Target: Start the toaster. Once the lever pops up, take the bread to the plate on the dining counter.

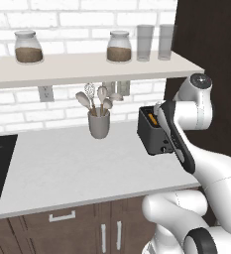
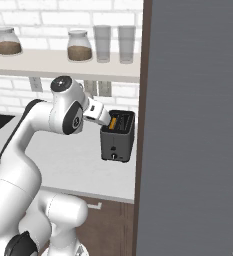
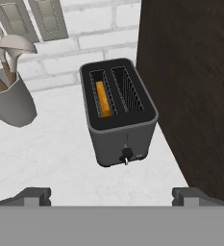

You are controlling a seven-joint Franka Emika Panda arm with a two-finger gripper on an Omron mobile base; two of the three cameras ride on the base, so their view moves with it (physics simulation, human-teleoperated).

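Toaster [image 3: 119, 113] stands on the grey table [image 3: 56, 153] against the dark cabinet [image 3: 190, 86], bread [image 3: 102, 98] sunk in 1 of its 2 slots. Fingers [image 3: 111, 196] hover spread open, empty, above and in front; the lever [image 3: 126, 154] faces them, just ahead and lower.

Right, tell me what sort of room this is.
A home kitchen, by the look of it: a toaster with bread in one slot stands on a grey counter, beside a utensil cup, with storage jars on a shelf above.
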